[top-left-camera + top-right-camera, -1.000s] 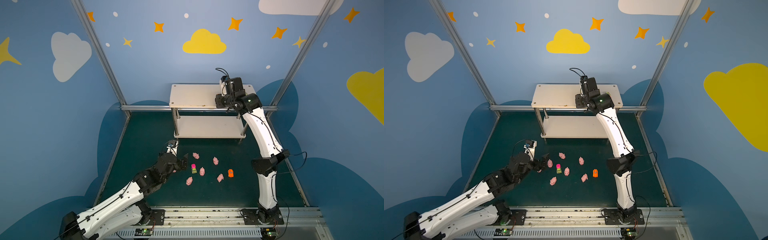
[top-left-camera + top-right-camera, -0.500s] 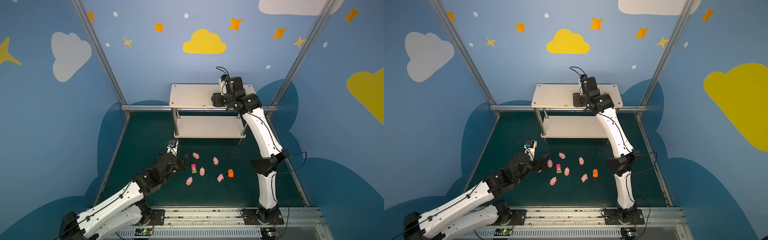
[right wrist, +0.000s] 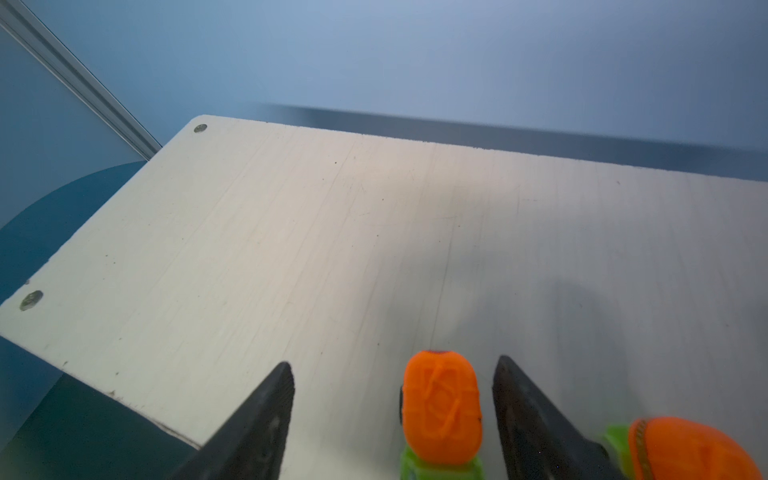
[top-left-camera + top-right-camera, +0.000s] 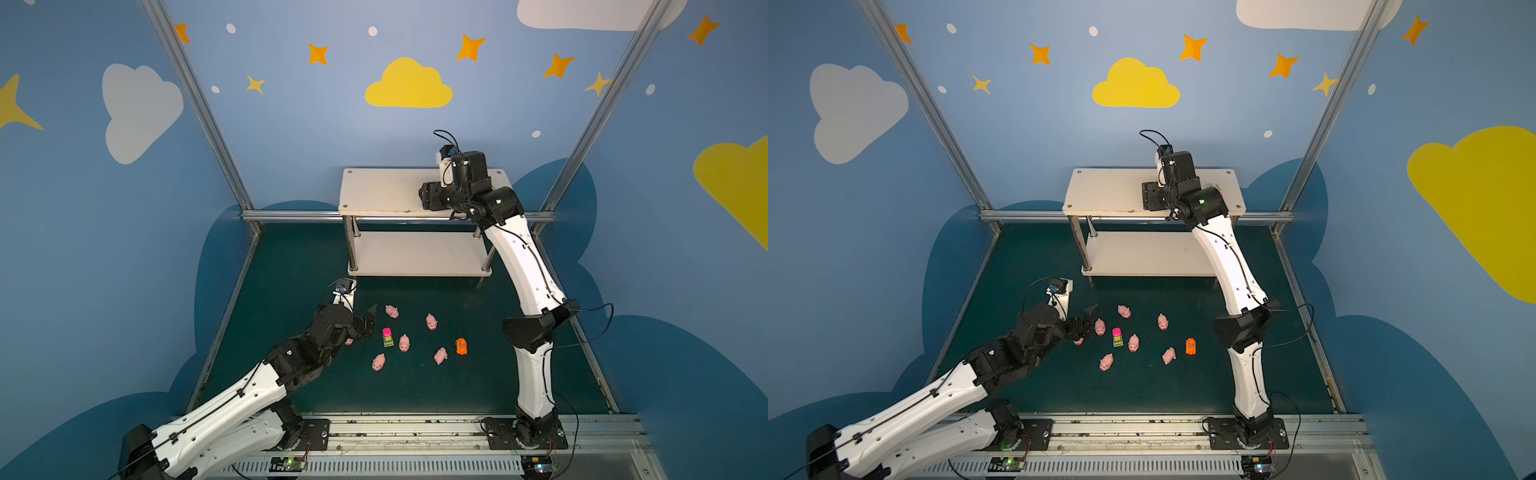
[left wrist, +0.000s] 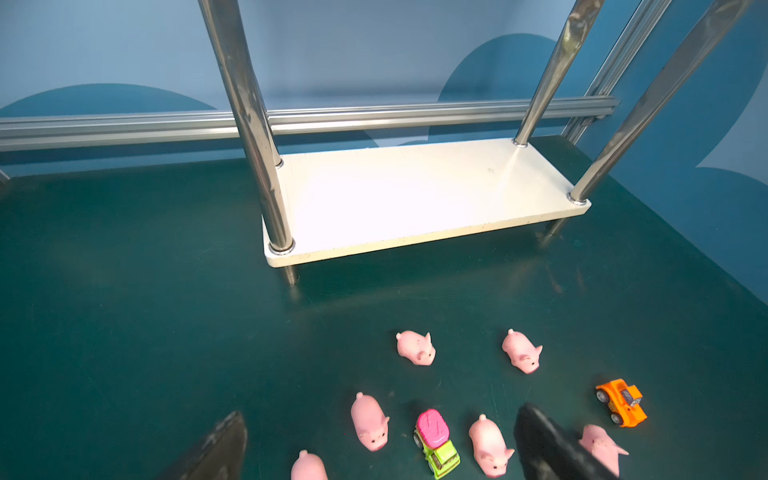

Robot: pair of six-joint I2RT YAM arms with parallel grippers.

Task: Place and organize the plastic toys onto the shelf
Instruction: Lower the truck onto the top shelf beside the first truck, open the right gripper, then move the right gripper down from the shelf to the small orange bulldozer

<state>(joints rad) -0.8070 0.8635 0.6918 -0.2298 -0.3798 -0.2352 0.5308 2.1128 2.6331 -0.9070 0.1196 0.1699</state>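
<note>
Right wrist view showed the right hand (image 3: 395, 362) released, fingers apart either side of an orange-topped green vehicle (image 3: 440, 407) standing on the shelf (image 3: 291, 228), top board, with a second vehicle (image 3: 685, 449) just beside it. A crooked withdrawal could knock either one off the edge. The lower board (image 5: 415, 195) was bare. Pigs (image 5: 415, 348) lay on the desk (image 5: 124, 332) near the released left hand (image 4: 370, 321).

I check every view remotely and find no legible text, label, brand, number or sign on any surface shown.
</note>
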